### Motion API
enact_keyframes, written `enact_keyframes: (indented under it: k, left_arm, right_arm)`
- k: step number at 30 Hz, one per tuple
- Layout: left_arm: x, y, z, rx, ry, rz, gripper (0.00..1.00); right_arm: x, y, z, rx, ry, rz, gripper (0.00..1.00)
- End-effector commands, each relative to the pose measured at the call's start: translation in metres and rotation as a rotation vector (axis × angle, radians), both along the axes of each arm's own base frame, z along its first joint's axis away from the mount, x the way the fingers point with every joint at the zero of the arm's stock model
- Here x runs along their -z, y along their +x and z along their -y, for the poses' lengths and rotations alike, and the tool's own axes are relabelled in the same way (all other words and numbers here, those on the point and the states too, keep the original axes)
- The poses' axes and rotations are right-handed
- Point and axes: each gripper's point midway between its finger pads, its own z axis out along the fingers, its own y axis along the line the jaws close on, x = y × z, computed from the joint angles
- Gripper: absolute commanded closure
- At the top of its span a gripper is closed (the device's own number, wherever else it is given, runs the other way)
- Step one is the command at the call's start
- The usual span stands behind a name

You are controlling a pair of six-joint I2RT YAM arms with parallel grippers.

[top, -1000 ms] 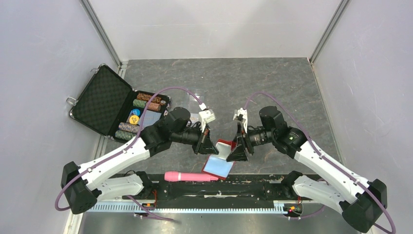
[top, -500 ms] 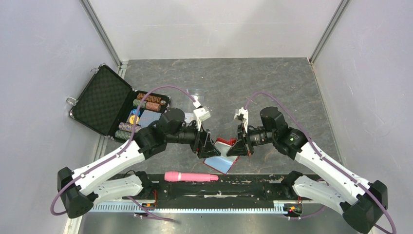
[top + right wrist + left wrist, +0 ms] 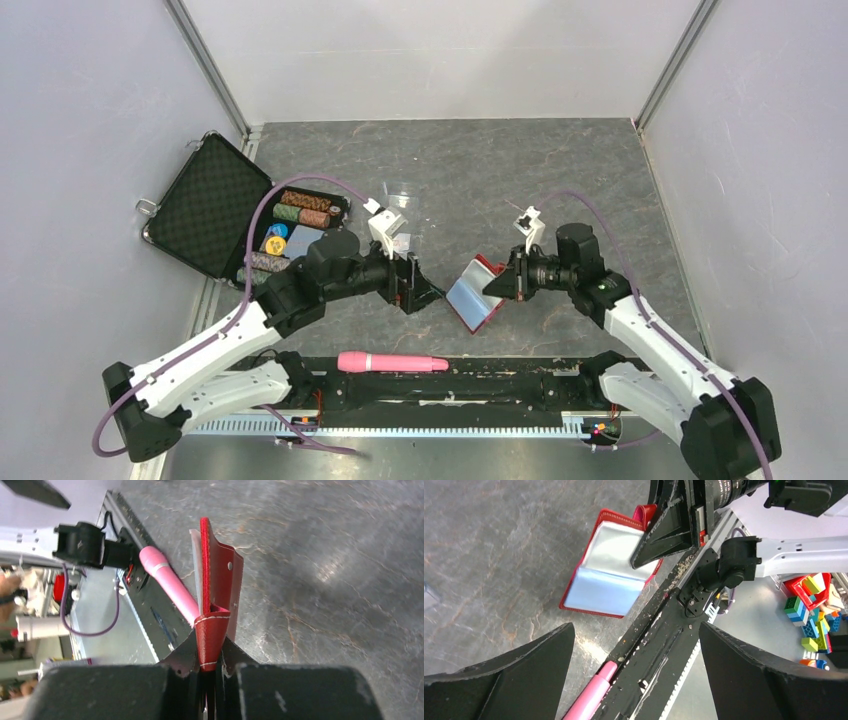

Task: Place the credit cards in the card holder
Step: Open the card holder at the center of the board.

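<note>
- Right now the card holder (image 3: pixel 472 297) is seen in the lower middle of the top view. It is spread open, with its pale blue pockets facing up and to the left.
- It is held up at a slant over the grey table (image 3: pixel 560 170). Whether its low corner touches the table cannot be told.
- The right claw (image 3: pixel 210 652) is closed tight on a red flap at the holder's edge.
- The left claw (image 3: pixel 636 675) is spread wide with nothing in it, near the holder but not touching it.
- The holder is judged to be light, soft and bendy, so it may flop or fold shut. It is best held by the red edge, away from the pocket mouths.
- The playing cards (image 3: pixel 306 241) are likely the flat grey-blue thing inside the black case (image 3: pixel 205 205), at the left of the top view.
- The credit cards are judged to be thin, stiff and slippery, so they should be pinched by their edges.
- Rows of poker chips (image 3: pixel 300 210) are packed close beside the playing cards.
- A pink stick (image 3: pixel 390 362) is laid on the black rail at the bottom, out of the way.
</note>
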Motion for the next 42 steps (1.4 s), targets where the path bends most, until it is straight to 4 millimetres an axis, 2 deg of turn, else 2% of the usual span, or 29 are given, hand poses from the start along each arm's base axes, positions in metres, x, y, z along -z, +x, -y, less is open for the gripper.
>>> enact_keyframes:
  k: [1, 7, 13, 15, 18, 21, 22, 24, 28, 31, 33, 35, 38, 42]
  left_arm:
    - [0.018, 0.005, 0.004, -0.080, -0.012, -0.130, 0.00]
    - [0.037, 0.005, 0.006, -0.117, -0.026, -0.202, 0.00]
    - [0.043, 0.003, 0.005, -0.124, -0.047, -0.213, 0.00]
    - [0.045, 0.004, 0.004, -0.131, -0.047, -0.210, 0.00]
    - [0.052, 0.006, 0.001, -0.154, -0.024, -0.218, 0.00]
    - [0.061, 0.008, -0.002, -0.171, 0.021, -0.234, 0.00]
    - [0.064, 0.008, -0.003, -0.176, 0.037, -0.242, 0.00]
    - [0.070, 0.009, -0.004, -0.188, 0.063, -0.253, 0.00]
    - [0.083, 0.011, -0.011, -0.227, 0.130, -0.282, 0.00]
    - [0.095, 0.012, -0.015, -0.254, 0.176, -0.313, 0.00]
    - [0.100, 0.012, -0.015, -0.268, 0.188, -0.331, 0.00]
    - [0.102, 0.013, -0.015, -0.278, 0.192, -0.341, 0.00]
    - [0.103, 0.017, -0.015, -0.299, 0.191, -0.346, 0.00]
    - [0.097, 0.027, -0.018, -0.358, 0.169, -0.347, 0.00]
  right_arm:
    - [-0.002, 0.023, -0.001, 0.162, 0.136, -0.029, 1.00]
    - [0.024, 0.031, 0.012, 0.363, 0.295, -0.117, 1.00]
    - [0.084, 0.032, 0.045, 0.600, 0.184, -0.196, 1.00]
    - [0.099, 0.032, 0.057, 0.664, 0.121, -0.205, 0.87]
    - [0.107, 0.029, 0.069, 0.705, 0.044, -0.199, 0.49]
    - [0.112, 0.027, 0.087, 0.758, -0.083, -0.199, 0.19]
    - [0.112, 0.027, 0.093, 0.771, -0.121, -0.187, 0.11]
    - [0.105, 0.029, 0.105, 0.800, -0.196, -0.158, 0.04]
    - [0.081, 0.035, 0.134, 0.884, -0.327, -0.074, 0.02]
    - [0.051, 0.043, 0.144, 0.907, -0.360, 0.015, 0.02]
    - [0.032, 0.048, 0.141, 0.854, -0.374, 0.073, 0.02]
    - [0.022, 0.051, 0.132, 0.782, -0.384, 0.093, 0.03]
    - [0.019, 0.052, 0.112, 0.653, -0.372, 0.073, 0.10]
    - [0.025, 0.054, 0.090, 0.548, -0.335, 0.036, 0.19]
